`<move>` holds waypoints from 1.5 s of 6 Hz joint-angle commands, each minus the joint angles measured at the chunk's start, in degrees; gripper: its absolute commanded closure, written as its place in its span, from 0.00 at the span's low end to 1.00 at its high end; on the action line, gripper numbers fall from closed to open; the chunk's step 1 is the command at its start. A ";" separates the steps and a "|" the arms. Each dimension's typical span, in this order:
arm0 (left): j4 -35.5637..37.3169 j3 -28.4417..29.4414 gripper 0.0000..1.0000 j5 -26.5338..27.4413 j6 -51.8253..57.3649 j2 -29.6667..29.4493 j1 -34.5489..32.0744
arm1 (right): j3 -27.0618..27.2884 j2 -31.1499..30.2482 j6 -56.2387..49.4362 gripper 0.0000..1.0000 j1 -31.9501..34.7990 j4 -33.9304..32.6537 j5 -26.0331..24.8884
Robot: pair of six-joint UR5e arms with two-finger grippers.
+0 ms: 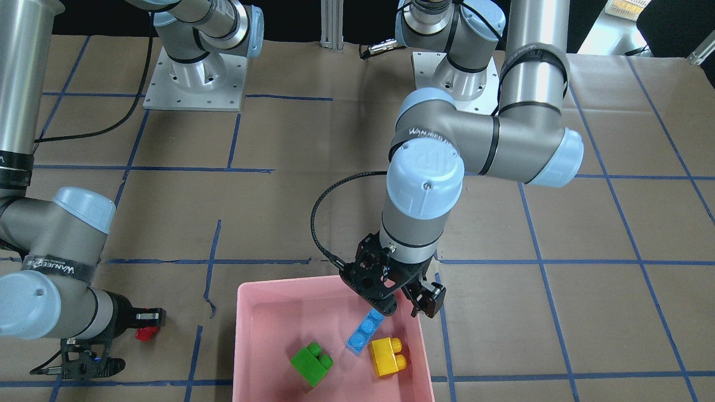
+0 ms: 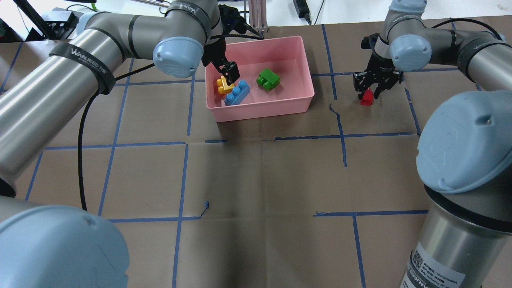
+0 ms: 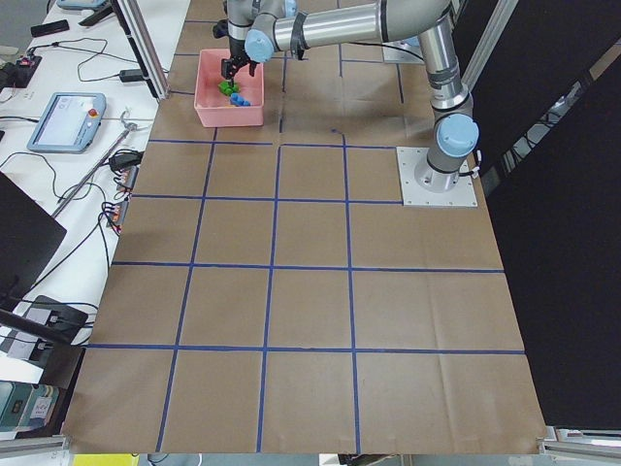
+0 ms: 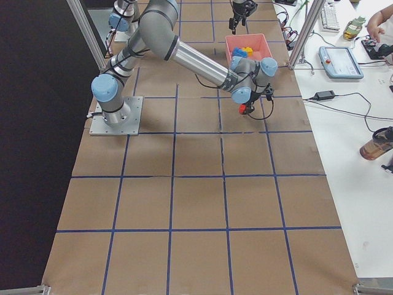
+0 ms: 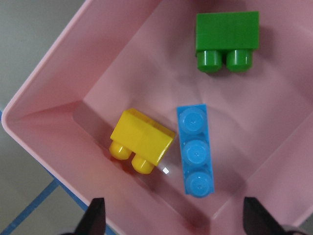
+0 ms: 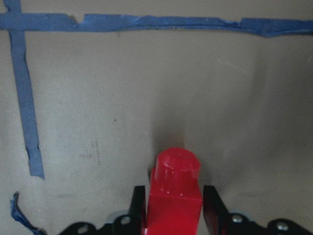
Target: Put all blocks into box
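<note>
The pink box (image 2: pixel 260 108) holds the green block (image 2: pixel 268 79), the long blue block (image 2: pixel 237 93) and the yellow block (image 2: pixel 223 85). My left gripper (image 2: pixel 228 74) hangs over the box's left end, open and empty. In the left wrist view its fingertips (image 5: pixel 95 218) stand wide apart above the yellow block (image 5: pixel 141 139) and the blue block (image 5: pixel 195 149). The small red block (image 2: pixel 366 98) is outside the box, to its right. My right gripper (image 6: pixel 174 208) is closing on the red block (image 6: pixel 173 193) at table level.
Brown paper with a blue tape grid (image 2: pixel 342 136) covers the table. The two arm bases (image 1: pixel 195 78) stand at the robot's side. A side table with a tablet (image 4: pixel 341 61) and cables runs beyond the box's far edge.
</note>
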 commanded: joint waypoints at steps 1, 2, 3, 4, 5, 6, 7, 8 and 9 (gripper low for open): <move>-3.99 -4.93 0.02 0.36 -14.40 8.73 1.56 | -0.82 -0.35 -0.39 0.67 0.03 -1.46 -0.83; -9.30 -5.04 0.01 0.11 -24.59 11.82 2.96 | -1.61 -0.53 -1.34 0.68 0.03 -1.82 -0.83; -16.23 -3.30 0.01 -0.33 -25.91 14.55 4.11 | -2.92 -0.79 -1.44 0.69 0.12 -1.22 -0.66; -20.56 -3.63 0.01 -3.21 -26.53 18.49 6.56 | -5.37 -2.27 -1.44 0.69 0.82 0.70 -0.39; -23.13 -5.11 0.01 -3.50 -26.54 21.40 8.84 | -8.00 -5.24 -0.57 0.69 2.39 5.85 -0.13; -23.59 -6.35 0.01 -3.07 -26.36 23.00 10.17 | -9.86 -6.32 0.13 0.69 4.58 7.82 -0.04; -22.37 -7.23 0.01 -3.41 -26.62 23.27 10.18 | -11.53 -6.50 5.19 0.69 8.17 7.84 0.13; -21.67 -7.41 0.01 -3.33 -26.71 23.36 9.92 | -13.90 -6.16 10.81 0.69 13.08 7.75 0.22; -22.27 -7.50 0.01 -3.06 -26.71 24.58 9.75 | -15.14 -5.20 16.95 0.69 16.87 7.67 0.49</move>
